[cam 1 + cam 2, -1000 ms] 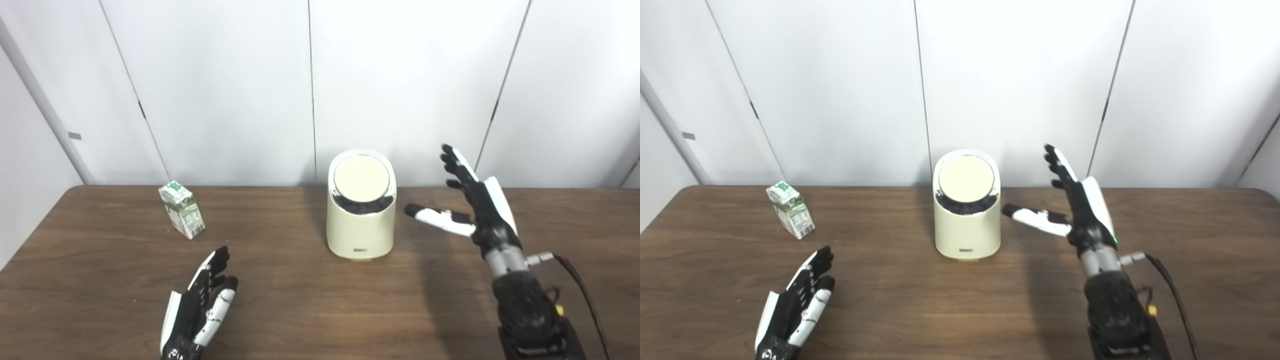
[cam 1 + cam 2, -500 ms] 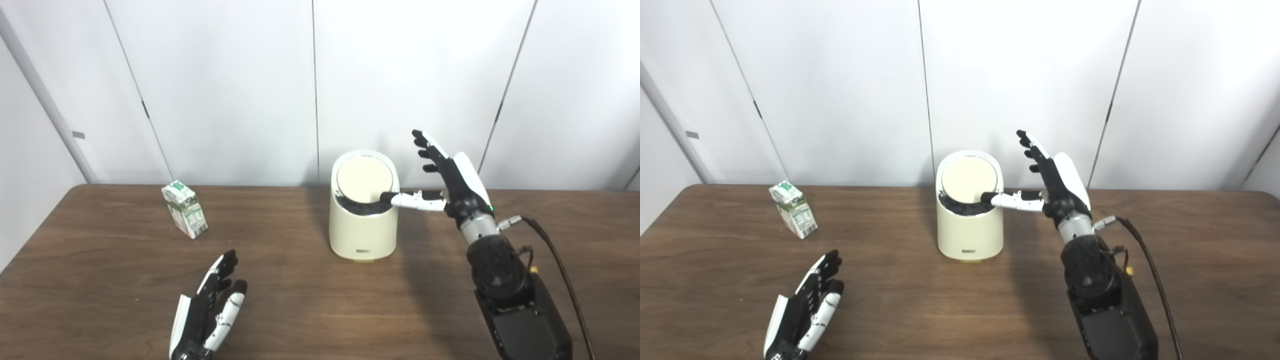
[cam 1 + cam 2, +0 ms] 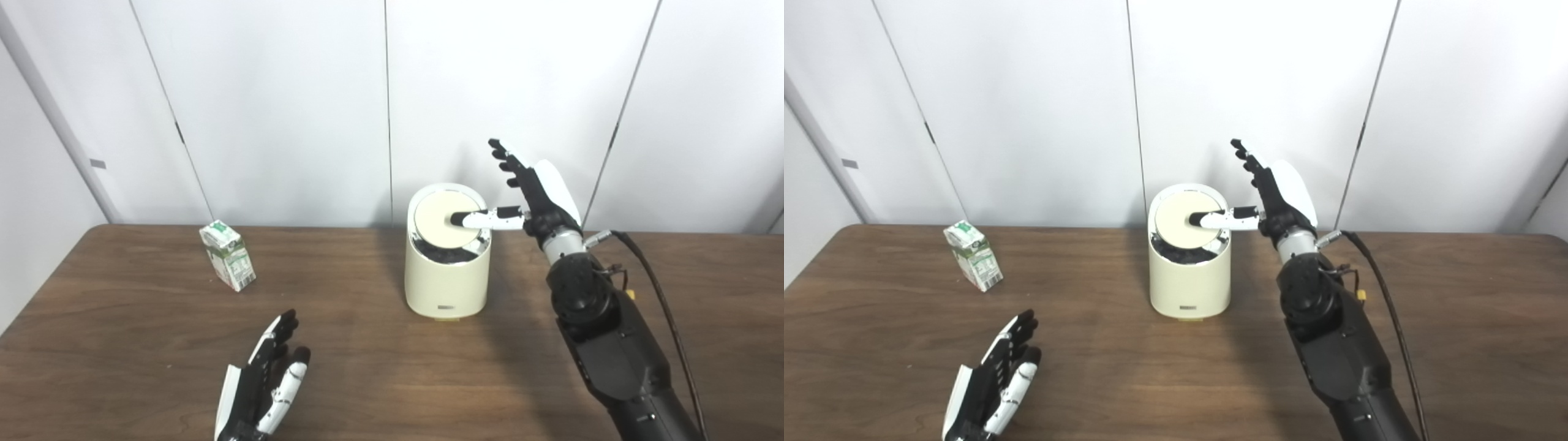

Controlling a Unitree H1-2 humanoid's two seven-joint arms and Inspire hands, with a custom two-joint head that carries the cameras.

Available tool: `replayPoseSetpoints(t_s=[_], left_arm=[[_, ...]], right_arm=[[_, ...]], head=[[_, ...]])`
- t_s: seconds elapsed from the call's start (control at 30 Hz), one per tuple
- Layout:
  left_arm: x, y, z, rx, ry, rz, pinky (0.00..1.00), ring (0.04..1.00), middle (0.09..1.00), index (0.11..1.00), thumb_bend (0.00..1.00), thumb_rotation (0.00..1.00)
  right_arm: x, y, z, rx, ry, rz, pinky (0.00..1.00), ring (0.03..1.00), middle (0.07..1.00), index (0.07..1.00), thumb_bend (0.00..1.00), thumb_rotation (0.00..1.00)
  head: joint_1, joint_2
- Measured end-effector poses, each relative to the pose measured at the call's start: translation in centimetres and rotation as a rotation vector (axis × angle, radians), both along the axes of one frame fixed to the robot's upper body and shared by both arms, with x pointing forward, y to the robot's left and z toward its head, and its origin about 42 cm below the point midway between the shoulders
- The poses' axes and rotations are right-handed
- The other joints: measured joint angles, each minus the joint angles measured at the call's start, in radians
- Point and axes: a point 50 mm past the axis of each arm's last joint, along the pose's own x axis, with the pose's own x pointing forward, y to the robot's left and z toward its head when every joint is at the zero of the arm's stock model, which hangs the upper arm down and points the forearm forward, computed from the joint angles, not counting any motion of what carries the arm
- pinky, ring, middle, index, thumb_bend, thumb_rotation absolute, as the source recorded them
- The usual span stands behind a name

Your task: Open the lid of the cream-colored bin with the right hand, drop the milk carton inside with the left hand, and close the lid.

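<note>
Right robot hand [image 3: 539, 196] spread, thumb on one bin's [image 3: 447, 272] lid [image 3: 442, 211] at centre | left robot hand [image 3: 263, 383] wide, lower left | you have one carton [image 3: 227, 255] left on desk [image 3: 367, 367]

The right hand [image 3: 536, 196] is raised at the end of an arm reaching up from the lower right corner, its fingers [image 3: 508, 164] straight, spread and pointing up and away, its thumb stretched out sideways to the left. The left hand [image 3: 260, 383] lies low near the bottom edge, flat, fingers extended close together, holding nothing.
</note>
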Motion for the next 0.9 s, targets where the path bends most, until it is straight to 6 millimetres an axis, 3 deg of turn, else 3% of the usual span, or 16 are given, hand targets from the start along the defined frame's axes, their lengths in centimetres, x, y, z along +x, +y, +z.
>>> replayPoseSetpoints(t_s=[0.53,0.9], left_arm=[[-0.27,-0.53,0.01,-0.032,0.005,-0.003,0.87,0.897,0.896,0.936,0.56,0.77],[-0.29,-0.5,0.01,-0.079,0.003,-0.006,0.86,0.887,0.896,0.931,0.58,0.72]], right_arm=[[0.18,0.56,-0.44,-0.056,0.02,0.022,0.83,0.912,0.921,0.915,0.87,0.33],[-0.01,0.6,-0.02,-0.095,0.016,0.041,0.84,0.918,0.922,0.917,0.87,0.31]], head=[[0.009,0.018],[0.011,0.041]])
